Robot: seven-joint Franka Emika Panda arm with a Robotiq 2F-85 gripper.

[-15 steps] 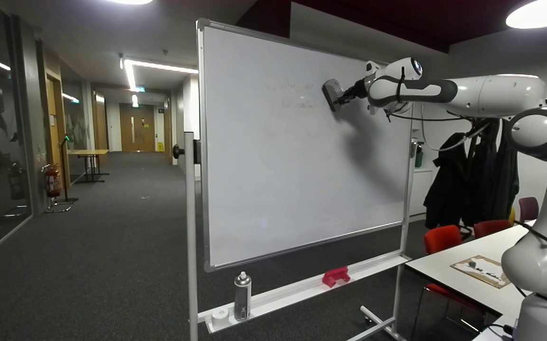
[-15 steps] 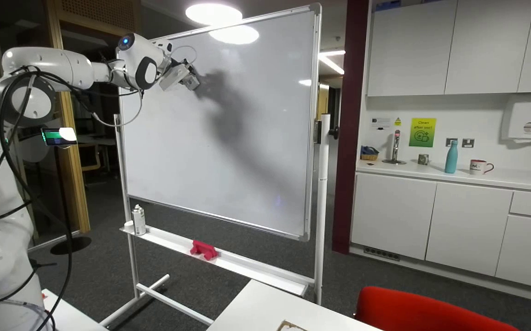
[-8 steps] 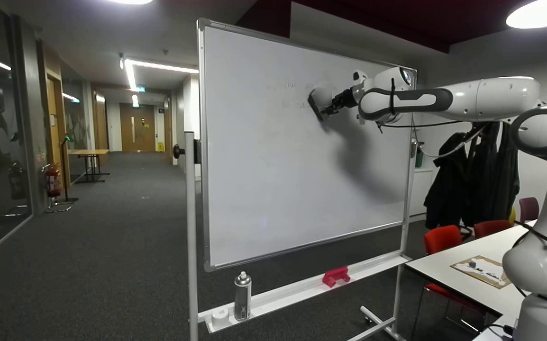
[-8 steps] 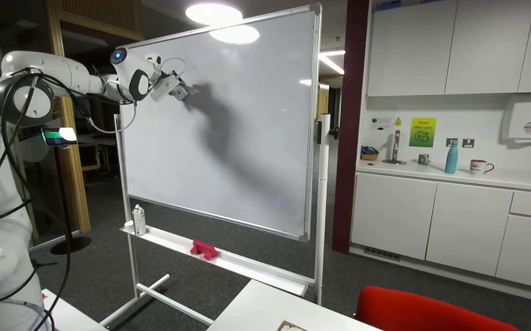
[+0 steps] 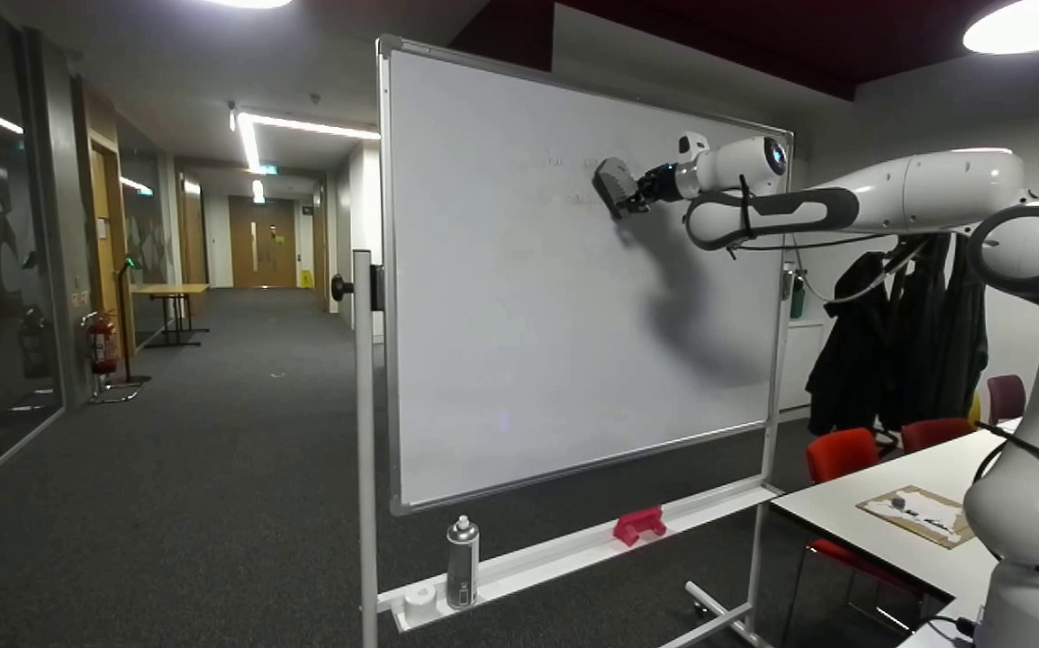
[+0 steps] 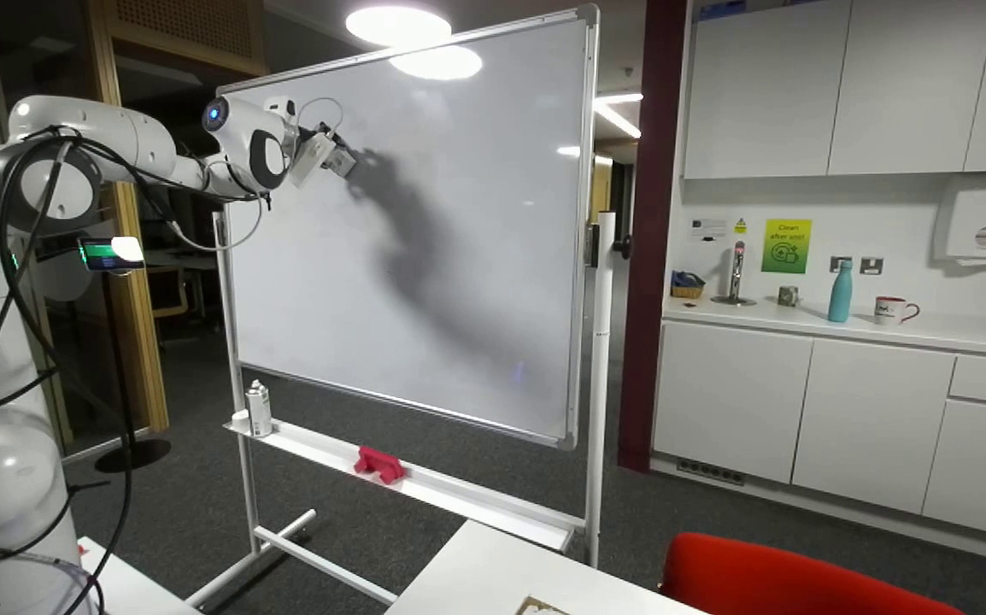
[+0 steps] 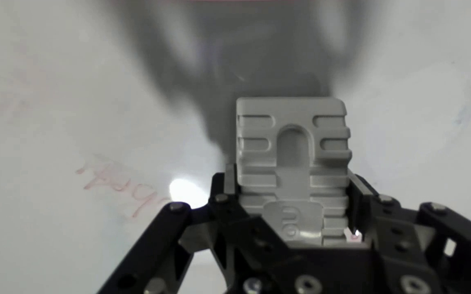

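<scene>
- While its two black fingers (image 7: 219, 185) press against opposite sides of the grey eraser (image 7: 293, 153), the claw (image 7: 293, 179) is closed firmly on it, one finger at the left and one at the right in the wrist view.
- Held between the fingertips, the eraser reaches out beyond them toward the top of the wrist view; its near end runs back between the dark links of the claw.
- Its ribbed back, grooved down the middle, faces the wrist, and its dark face (image 5: 605, 193) is turned to the whiteboard (image 5: 528, 342).
- At the end of the arm (image 5: 925, 184), the eraser is tilted before the upper part of the whiteboard; whether it touches the surface cannot be told.
- Faint reddish writing (image 7: 123, 185) lies left of the eraser in the wrist view, near but apart.
- A dark shadow (image 7: 260, 61) falls on the whiteboard just beside the eraser.
- Well below the claw, the tray (image 5: 546, 562) bears a red object (image 5: 639, 525) and an upright spray can (image 5: 463, 562) beside a white roll (image 5: 420, 601).
</scene>
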